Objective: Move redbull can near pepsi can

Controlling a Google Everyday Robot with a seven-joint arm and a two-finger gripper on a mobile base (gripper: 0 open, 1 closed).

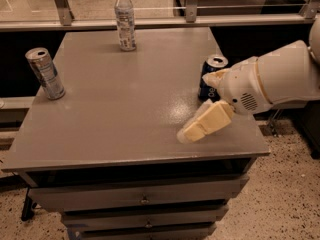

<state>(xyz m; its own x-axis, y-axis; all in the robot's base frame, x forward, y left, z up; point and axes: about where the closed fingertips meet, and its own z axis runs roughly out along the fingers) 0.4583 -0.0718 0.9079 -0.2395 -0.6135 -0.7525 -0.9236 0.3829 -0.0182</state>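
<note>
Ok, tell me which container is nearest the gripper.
The dark blue pepsi can, just behind the gripper on the right; the redbull can stands far left, the bottle at the back.

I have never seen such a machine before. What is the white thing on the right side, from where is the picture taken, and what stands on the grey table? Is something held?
The white shape is the arm of a mobile robot, and it reaches in from the right. At its end is the cream-coloured claw, the part that grasps. It hangs low over the front right part of the grey table, and nothing is seen in it. There is only one camera. It looks down on the table from the front.

Three things stand upright on the table:
- a slim silver redbull can at the left edge
- a clear plastic bottle at the back
- a dark blue pepsi can on the right, partly hidden behind the arm

Below the table top are drawers.
</note>
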